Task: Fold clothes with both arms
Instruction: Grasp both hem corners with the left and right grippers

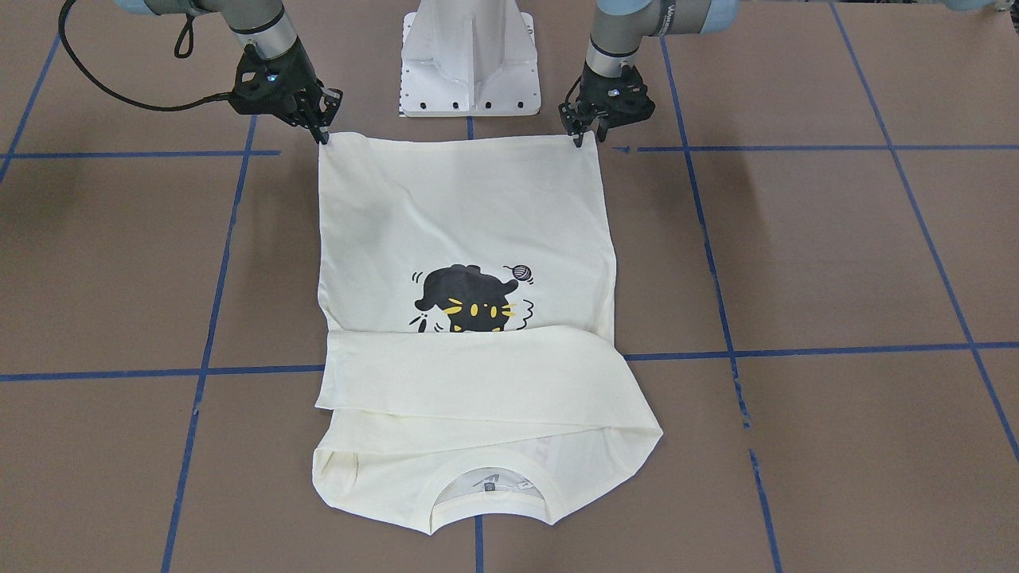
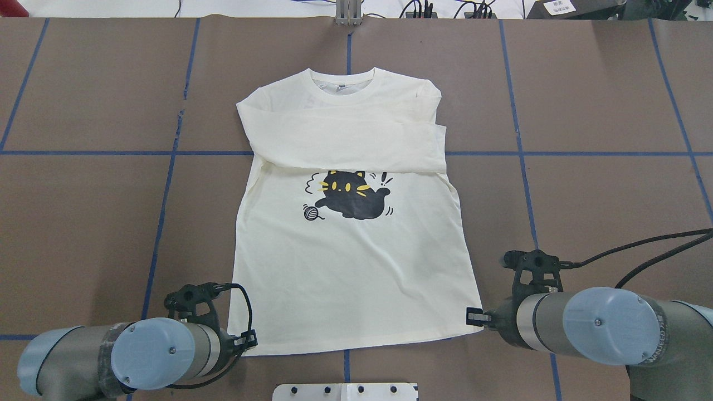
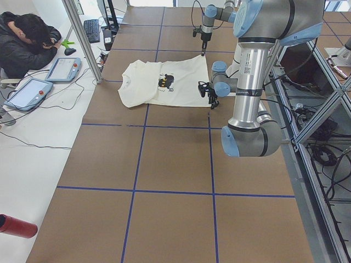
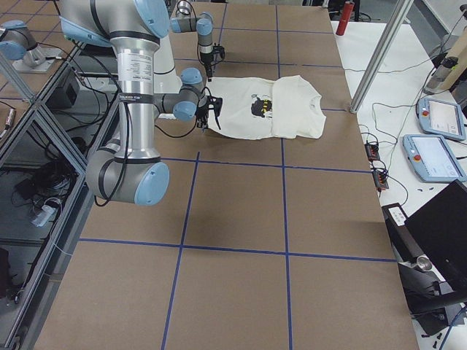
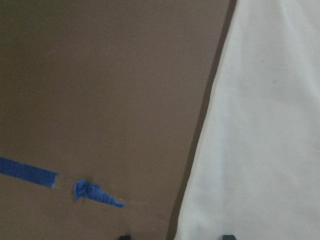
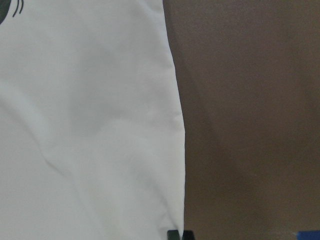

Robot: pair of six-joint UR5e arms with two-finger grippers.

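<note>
The cream T-shirt (image 2: 351, 267) lies flat on the brown table, cat print (image 2: 348, 195) up, with both sleeves folded across the chest and the collar at the far side. It also shows in the front-facing view (image 1: 462, 223). My left gripper (image 2: 249, 338) (image 1: 587, 137) is at the near left hem corner. In the left wrist view (image 5: 176, 236) its fingertips stand apart astride the shirt's edge. My right gripper (image 2: 473, 316) (image 1: 322, 134) is at the near right hem corner. In the right wrist view (image 6: 180, 235) its fingertips are together on the hem.
The white pedestal base (image 1: 470, 64) stands just behind the hem. Blue tape lines (image 2: 167, 153) grid the brown table. An operator (image 3: 27, 41) sits with tablets (image 3: 63, 68) beyond the far side. A red cylinder (image 3: 16, 226) lies off the table.
</note>
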